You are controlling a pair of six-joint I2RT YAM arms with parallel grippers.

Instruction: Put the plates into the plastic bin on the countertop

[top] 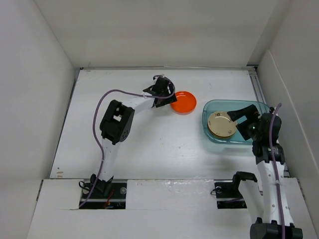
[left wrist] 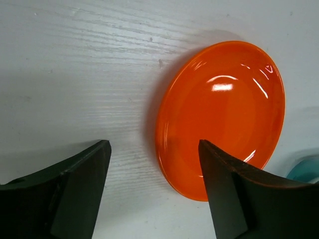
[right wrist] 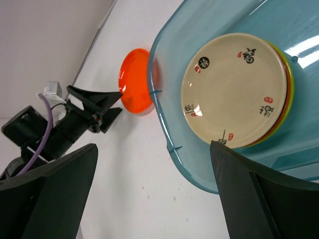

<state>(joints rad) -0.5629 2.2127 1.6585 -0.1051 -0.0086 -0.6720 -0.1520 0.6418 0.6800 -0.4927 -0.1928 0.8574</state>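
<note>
1. Lying flat on the countertop (top: 149, 144) just ahead of the left gripper (left wrist: 154, 144), the orange plate (left wrist: 222, 119) is partly masked. One dark finger (left wrist: 224, 199) covers its near rim, so I cannot tell whether that finger touches it.
2. From the left gripper, the plastic bin (top: 234, 103) sits just beyond the plate, close to its far rim. The left wrist view catches only a teal sliver of it at the frame's edge.
3. Directly beneath the right gripper (right wrist: 153, 145), the bin is cut off by the frame on the far and right sides, and in the top view that gripper hides part of its end.
4. Inside the bin a cream plate (right wrist: 234, 89) tops a stack. Below it only thin crescents of a lime-green rim (right wrist: 290, 89) and an orange rim (right wrist: 277, 124) peek out, and anything lower is hidden.
5. The loose plate is glossy, shallow and round, with bright glare spots in its well. The cream one carries small black and red marks, too small to read.
6. The left gripper's jaws stand apart, holding nothing, with the plate's edge and bare white surface between them. The left arm (top: 117, 122) is bent at the elbow and reaches far forward, low over the surface.
7. The right gripper's jaws are spread wide and empty. It hangs above the bin, pointing down toward the stack, on the right arm (top: 266, 149) that rises from the near edge.
</note>
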